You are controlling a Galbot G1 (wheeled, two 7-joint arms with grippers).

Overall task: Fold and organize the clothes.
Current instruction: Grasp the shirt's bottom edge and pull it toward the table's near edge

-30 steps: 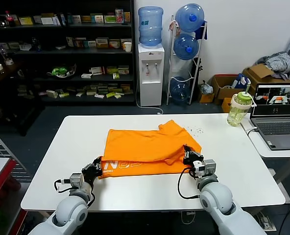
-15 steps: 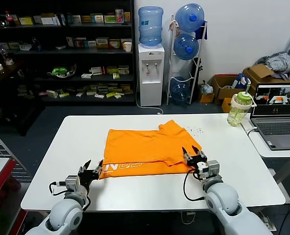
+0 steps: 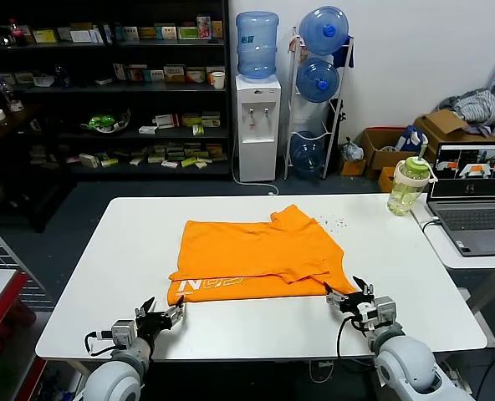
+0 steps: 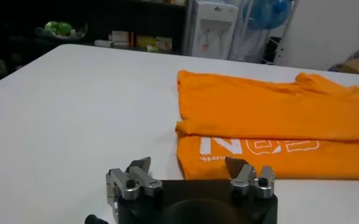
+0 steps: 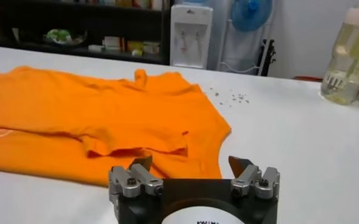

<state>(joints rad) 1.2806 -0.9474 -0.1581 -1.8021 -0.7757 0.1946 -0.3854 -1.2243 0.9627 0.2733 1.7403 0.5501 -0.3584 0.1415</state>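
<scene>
Clothes first: the orange T-shirt (image 3: 254, 257) lies flat in the middle of my head view, on the white table (image 3: 105, 267), folded over itself so the near strip shows white lettering (image 3: 207, 285) toward the lower left of the cloth. Going left to right, I see the left gripper (image 3: 165, 312) at the lower left of the frame, just off the shirt's near left corner, its fingers spread wide and gripping nothing (the wrist view shows the shirt's corner between them). At the lower right, the right gripper (image 3: 349, 292) sits just beside the near right corner, likewise fully spread and empty. A green-lidded bottle (image 3: 407, 185) and a laptop (image 3: 475, 200) stand at the right edge.
</scene>
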